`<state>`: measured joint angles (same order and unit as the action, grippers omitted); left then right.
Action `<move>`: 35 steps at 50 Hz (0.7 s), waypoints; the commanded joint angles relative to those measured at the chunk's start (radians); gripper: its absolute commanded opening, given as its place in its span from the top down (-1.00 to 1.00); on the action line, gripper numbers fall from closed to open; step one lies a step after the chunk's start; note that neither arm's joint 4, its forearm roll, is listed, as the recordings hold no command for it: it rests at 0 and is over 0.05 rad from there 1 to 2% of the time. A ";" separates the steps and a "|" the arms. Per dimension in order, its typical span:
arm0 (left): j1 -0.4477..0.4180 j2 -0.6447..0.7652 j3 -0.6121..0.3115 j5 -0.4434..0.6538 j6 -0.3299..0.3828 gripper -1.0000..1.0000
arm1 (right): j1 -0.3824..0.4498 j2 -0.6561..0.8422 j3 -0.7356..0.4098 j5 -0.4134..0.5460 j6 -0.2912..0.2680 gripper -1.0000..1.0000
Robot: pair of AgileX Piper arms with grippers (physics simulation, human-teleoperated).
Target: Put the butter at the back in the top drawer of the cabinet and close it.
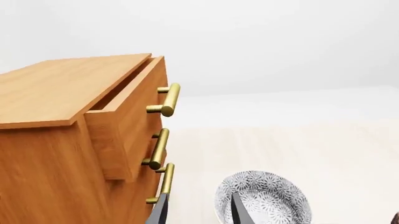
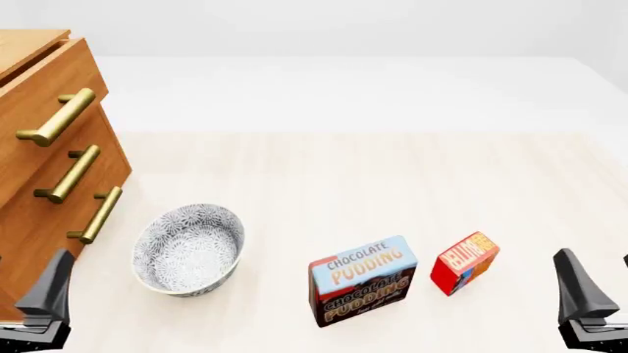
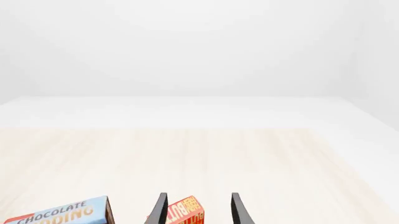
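Observation:
The butter (image 2: 464, 262), a small red box with yellow lettering, stands on the table at the front right, just right of the pudding box. In the right wrist view the butter (image 3: 184, 213) shows low between the open fingers of my right gripper (image 3: 199, 212), ahead of the tips and not gripped. From the front, my right gripper (image 2: 601, 294) hangs right of the butter. The cabinet (image 2: 20, 220) stands at the far left, its top drawer (image 2: 49, 81) pulled out a little. My left gripper (image 1: 199, 213) is open and empty, near the cabinet's lowest handle; the top drawer (image 1: 124, 116) is above it.
A patterned grey-white bowl (image 2: 187, 250) sits in front of the cabinet, just right of my left gripper (image 2: 28, 301). The blue-and-brown Chocolate Pudding box (image 2: 363, 279) stands between bowl and butter. Pale wooden table (image 2: 343, 176) stretches behind them.

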<state>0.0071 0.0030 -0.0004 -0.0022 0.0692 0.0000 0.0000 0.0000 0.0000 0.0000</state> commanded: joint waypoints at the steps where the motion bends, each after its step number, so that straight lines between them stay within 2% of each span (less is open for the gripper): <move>1: 0.069 -0.003 -0.036 -0.053 -0.048 -1.00 | 0.000 0.000 0.000 0.000 0.000 -1.00; 2: -0.242 0.203 -0.039 -0.104 0.112 -1.00 | 0.000 0.000 0.000 0.000 0.000 -1.00; 3: -0.242 0.215 -0.038 -0.116 0.112 -1.00 | 0.000 0.000 0.000 0.000 0.000 -1.00; 4: -0.030 -0.001 -0.076 0.032 0.039 -1.00 | 0.000 0.000 0.000 0.000 0.000 -1.00; 13: -0.047 -0.003 -0.131 0.109 0.068 -1.00 | 0.000 0.000 0.000 0.000 0.000 -1.00; 16: -0.054 -0.003 -0.142 0.148 0.110 -1.00 | 0.000 0.000 0.000 0.000 0.000 -1.00; 31: -0.099 -0.002 -0.234 0.247 0.196 -1.00 | 0.000 0.000 0.000 0.000 0.000 -1.00; 35: -0.104 -0.001 -0.264 0.277 0.238 -1.00 | 0.000 0.000 0.000 0.000 0.000 -1.00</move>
<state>-0.0766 0.0030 -0.2004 0.2036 0.2406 0.0000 0.0000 0.0000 0.0000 0.0000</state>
